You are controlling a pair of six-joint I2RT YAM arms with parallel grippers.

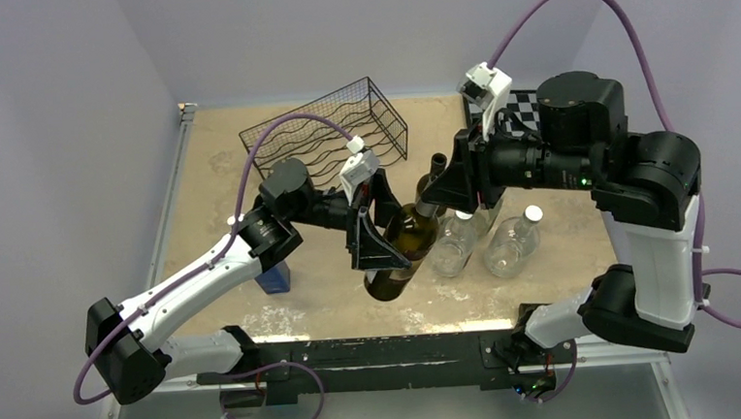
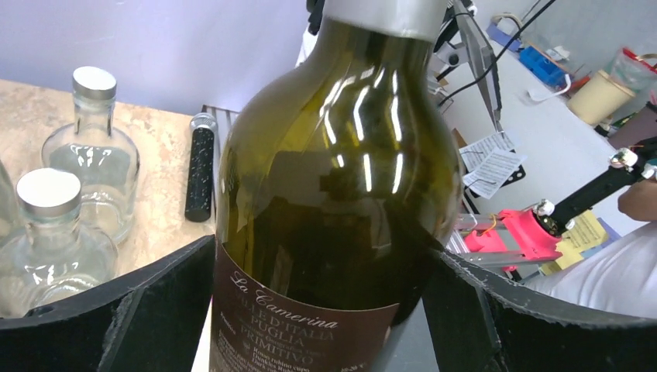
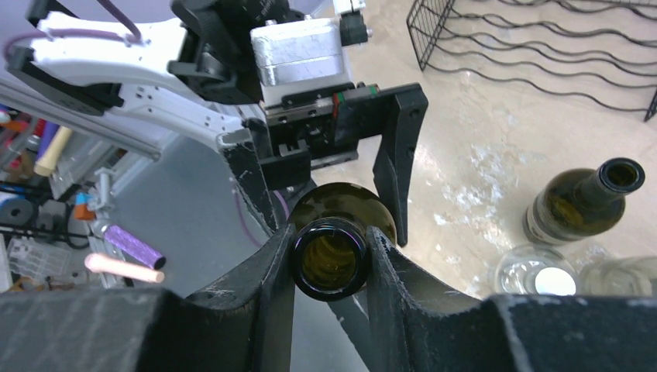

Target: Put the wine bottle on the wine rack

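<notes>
Top external: your right gripper (image 3: 329,262) clamps the wine bottle (image 1: 409,234) mid-carry — next, steer it into the wine rack (image 1: 342,124).

I saw the dark olive-green glass wine bottle (image 1: 403,249), maroon-labelled and uncorked, held tilted above the tan counter (image 1: 323,295), its neck pointing up toward the far right. The left gripper (image 2: 318,310) was open around its body; the right gripper (image 3: 329,267) pinched its neck just below the mouth. The black wire-mesh wine rack (image 1: 327,125), wavy-tiered, stood at the counter's far side, behind the bottle and apart from it.
</notes>
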